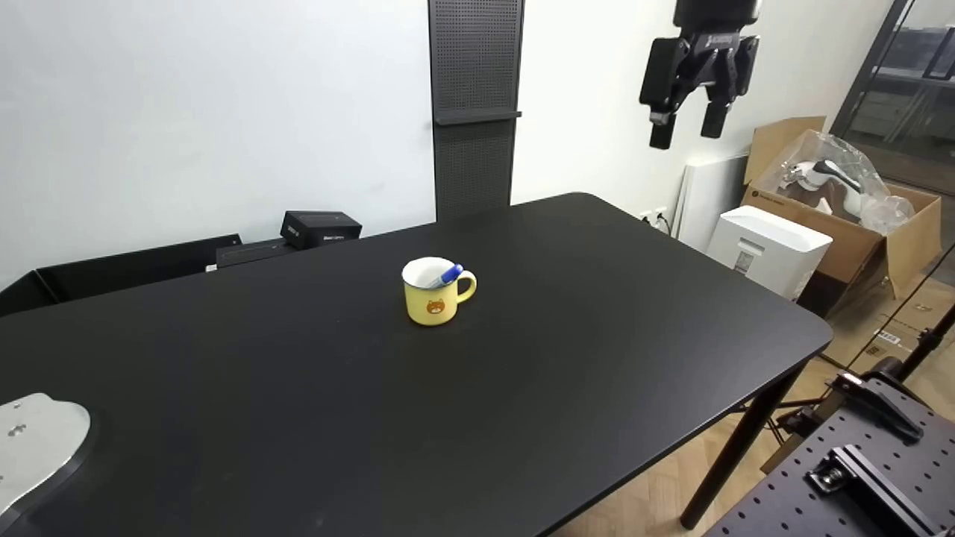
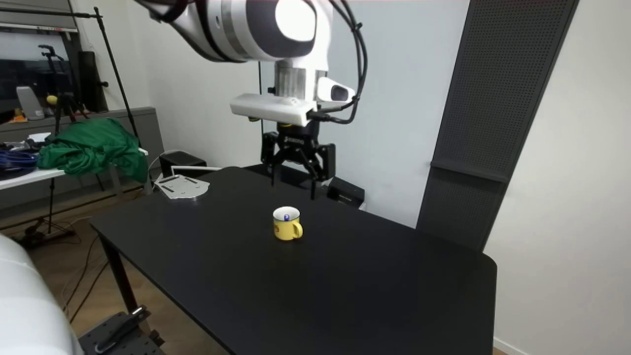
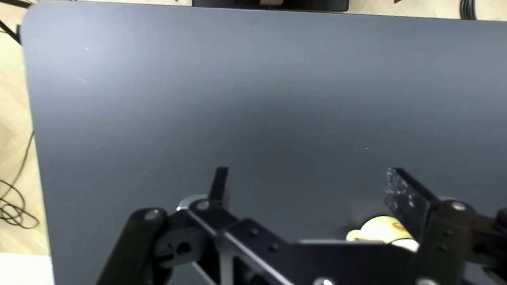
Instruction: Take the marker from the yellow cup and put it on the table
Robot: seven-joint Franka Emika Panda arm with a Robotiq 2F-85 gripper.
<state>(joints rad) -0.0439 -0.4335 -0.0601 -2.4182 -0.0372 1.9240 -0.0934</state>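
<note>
Yellow against matte black, the cup [image 1: 430, 298] is standing upright on the table [image 1: 597, 358], and we are seeing the marker [image 1: 448, 276] leaning inside it, its blue end poking over the rim on the handle side.

We are judging the task to be at its start: no step is showing as done, and the grasping, lifting out and laying down are all waiting. The gripper [image 2: 293, 186] is hanging above the table, well apart from the cup, its fingers standing spread with nothing between them. In the wrist view the cup is peeping out on the right, partly hidden by the gripper, with no marker showing.

For writing, we are reading "ROBOTIQ" on the gripper's body. In an exterior view pale lettering is crossing a black box [image 1: 324, 233] at the far left, and a label [image 1: 744, 261] is sitting on a white box [image 1: 783, 224] at the right; both are defeating us. The cup is wearing an orange animal face.
</note>
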